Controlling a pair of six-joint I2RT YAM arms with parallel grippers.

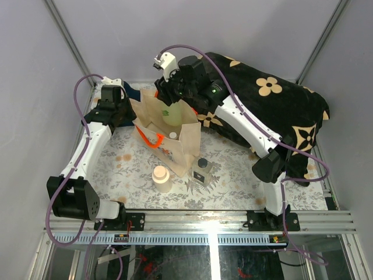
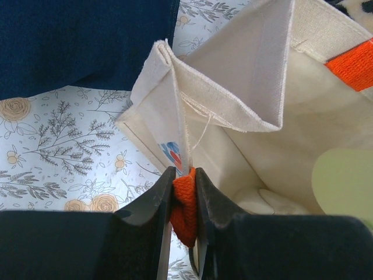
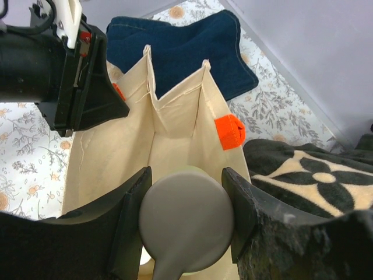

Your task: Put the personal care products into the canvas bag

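Note:
The canvas bag [image 1: 180, 146] stands open mid-table. My left gripper [image 1: 129, 114] is shut on its orange handle [image 2: 183, 201] at the bag's left rim and holds the mouth open. My right gripper [image 1: 171, 99] is shut on the grey cap [image 3: 186, 219] of the pale green bottle [image 1: 173, 118], which hangs in the bag's mouth; the bottle also shows in the left wrist view [image 2: 344, 181]. A white cap [image 1: 173, 135], apparently the slim clear bottle's, shows inside the bag. The cream squat bottle [image 1: 161, 177] and the square glass dark-capped bottle [image 1: 202, 170] stand on the cloth in front of the bag.
A black floral cushion [image 1: 274, 99] lies at the back right, under the right arm. A dark blue cloth [image 3: 192, 41] lies behind the bag at the back left. The flowered table cover [image 1: 233, 181] spreads to the metal rail at the near edge.

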